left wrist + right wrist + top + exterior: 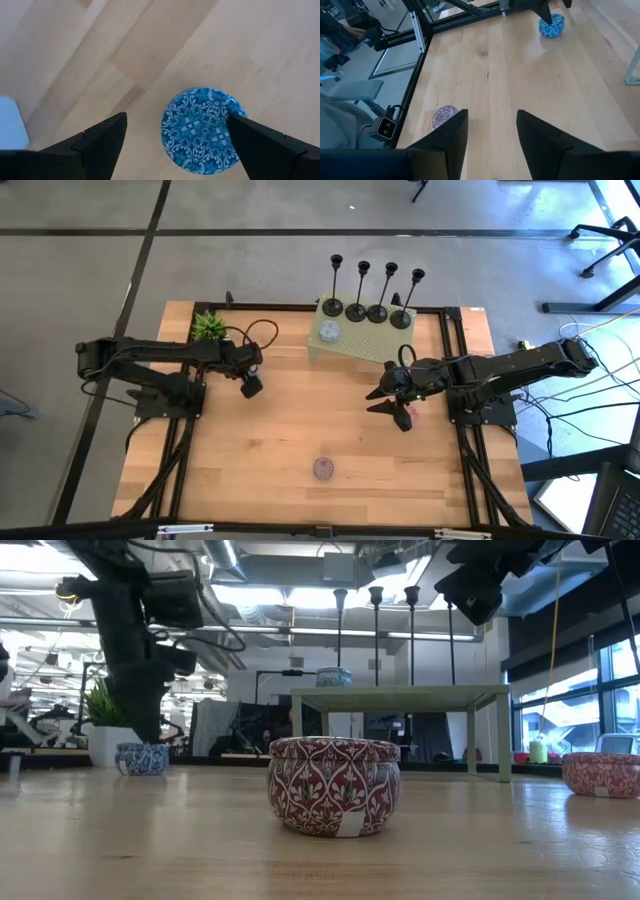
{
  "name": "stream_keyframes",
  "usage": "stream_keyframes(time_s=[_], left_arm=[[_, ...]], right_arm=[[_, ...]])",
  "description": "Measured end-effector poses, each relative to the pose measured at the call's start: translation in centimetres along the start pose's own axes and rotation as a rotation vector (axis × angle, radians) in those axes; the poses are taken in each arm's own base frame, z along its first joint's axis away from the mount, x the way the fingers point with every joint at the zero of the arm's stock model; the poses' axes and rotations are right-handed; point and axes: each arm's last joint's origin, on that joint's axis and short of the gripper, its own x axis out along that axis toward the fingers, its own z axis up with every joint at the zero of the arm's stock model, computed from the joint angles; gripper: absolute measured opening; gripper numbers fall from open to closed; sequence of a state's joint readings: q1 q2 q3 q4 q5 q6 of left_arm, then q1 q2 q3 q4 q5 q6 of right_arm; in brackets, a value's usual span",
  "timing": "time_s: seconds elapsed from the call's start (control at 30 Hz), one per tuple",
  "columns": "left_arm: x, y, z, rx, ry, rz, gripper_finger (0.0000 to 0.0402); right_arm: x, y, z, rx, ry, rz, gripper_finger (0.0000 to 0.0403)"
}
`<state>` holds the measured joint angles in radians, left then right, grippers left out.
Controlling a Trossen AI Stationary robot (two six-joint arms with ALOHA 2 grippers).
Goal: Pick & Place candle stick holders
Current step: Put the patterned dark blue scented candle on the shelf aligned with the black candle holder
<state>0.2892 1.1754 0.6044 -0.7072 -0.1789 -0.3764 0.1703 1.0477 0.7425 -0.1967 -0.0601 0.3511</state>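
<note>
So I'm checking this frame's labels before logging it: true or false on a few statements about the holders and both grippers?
1. Four slim black candle stick holders stand on the pale green perforated stand. True.
2. The left gripper hangs open above a blue patterned round tin. True.
3. The right gripper holds a holder. False: its fingers hold nothing.
4. The red patterned tin sits on the stand. False: on the wooden table.

You have four slim black candle stick holders (376,288), each upright with a round flat base, thin stem and small cup on top. They stand side by side in a row toward twelve o'clock, slightly to the one o'clock side.
</note>
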Motion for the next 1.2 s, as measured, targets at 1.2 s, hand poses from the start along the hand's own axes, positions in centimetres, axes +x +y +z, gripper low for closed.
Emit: stream_keyframes(time_s=[1.2], left_arm=[[-0.1,-1.9,0.3,-0.116,-0.032,-0.232,0.0343]], right_arm=[[0.0,0.0,0.0,-0.001,-0.004,-0.012,0.0171]])
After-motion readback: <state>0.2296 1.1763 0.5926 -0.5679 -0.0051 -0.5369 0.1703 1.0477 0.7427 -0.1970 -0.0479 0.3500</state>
